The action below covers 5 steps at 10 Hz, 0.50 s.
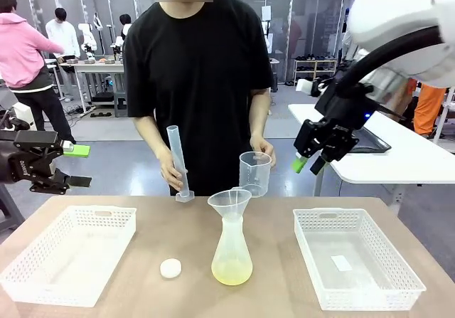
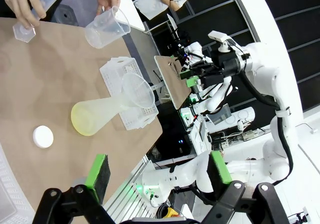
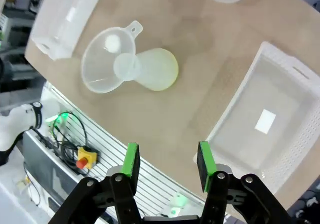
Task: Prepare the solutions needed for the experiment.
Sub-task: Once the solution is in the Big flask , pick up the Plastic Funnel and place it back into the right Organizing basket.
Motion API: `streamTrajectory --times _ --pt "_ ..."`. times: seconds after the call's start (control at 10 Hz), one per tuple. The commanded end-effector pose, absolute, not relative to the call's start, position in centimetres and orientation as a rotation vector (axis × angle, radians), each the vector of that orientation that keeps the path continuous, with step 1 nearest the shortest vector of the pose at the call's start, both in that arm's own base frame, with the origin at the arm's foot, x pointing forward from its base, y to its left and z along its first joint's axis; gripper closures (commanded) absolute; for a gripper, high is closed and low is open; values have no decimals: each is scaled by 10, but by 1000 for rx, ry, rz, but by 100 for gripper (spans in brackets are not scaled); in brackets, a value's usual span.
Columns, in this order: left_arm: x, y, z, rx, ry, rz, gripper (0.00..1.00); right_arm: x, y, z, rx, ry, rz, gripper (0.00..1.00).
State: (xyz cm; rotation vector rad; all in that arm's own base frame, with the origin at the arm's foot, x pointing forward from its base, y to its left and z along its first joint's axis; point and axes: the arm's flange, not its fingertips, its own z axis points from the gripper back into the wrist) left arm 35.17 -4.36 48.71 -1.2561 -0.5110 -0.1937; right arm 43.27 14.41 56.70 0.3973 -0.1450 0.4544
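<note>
Yellow-green solution point(image 1: 232, 272) in flask point(image 1: 232, 243), funnel point(image 1: 229, 203) on top. Person holds cylinder point(image 1: 176, 163), beaker point(image 1: 254, 173). Left gripper point(image 1: 77, 166), right gripper point(image 3: 168, 159): jaws spread, empty.

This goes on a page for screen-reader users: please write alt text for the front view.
A flask holding pale yellow-green solution, funnel in its neck, stands mid-table between two white baskets; a white cap lies beside it. Behind, a person holds a measuring cylinder and a beaker. The left arm and right arm hang raised, jaws open.
</note>
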Motion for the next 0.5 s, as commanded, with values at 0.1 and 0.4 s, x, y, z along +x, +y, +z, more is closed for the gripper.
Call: streamTrajectory --times 0.1,0.4 --pt "353 -46 487 -1279 -534 -205 0 433 144 567 397 -145 454 41" --pt "353 -46 487 -1279 -534 -205 0 433 144 567 397 -145 454 41"
